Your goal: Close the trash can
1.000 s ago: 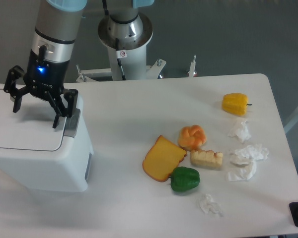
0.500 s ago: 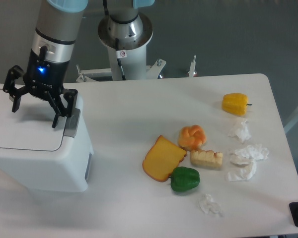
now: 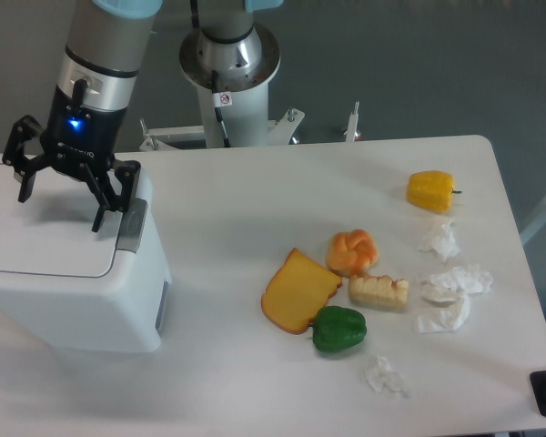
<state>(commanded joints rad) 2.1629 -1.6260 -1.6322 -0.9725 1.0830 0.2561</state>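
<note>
A large white boxy plastic trash can (image 3: 68,282) with rounded corners is being shown standing at the left end of a white desk (image 3: 255,209), its flat hinged lid (image 3: 45,241) lying level on top and appearing already down. A black two-finger gripper (image 3: 58,193) on a silver and grey robot arm is being held directly above the lid, near its far edge, with the jaws spread wide and nothing between them; the fingertips are hanging close to the lid, though contact cannot be made out. The bin's grey latch plate (image 3: 132,226) is being seen just to the right of the gripper, along the lid's right-hand edge. The lid is therefore lying straight below the jaws, so any further push is judged to be a downward one. Well apart on the right, a yellow pepper (image 3: 431,190), a green pepper (image 3: 338,330), an orange wedge of cheese (image 3: 298,290) and crumpled white tissues (image 3: 450,291) are being left scattered.
</note>
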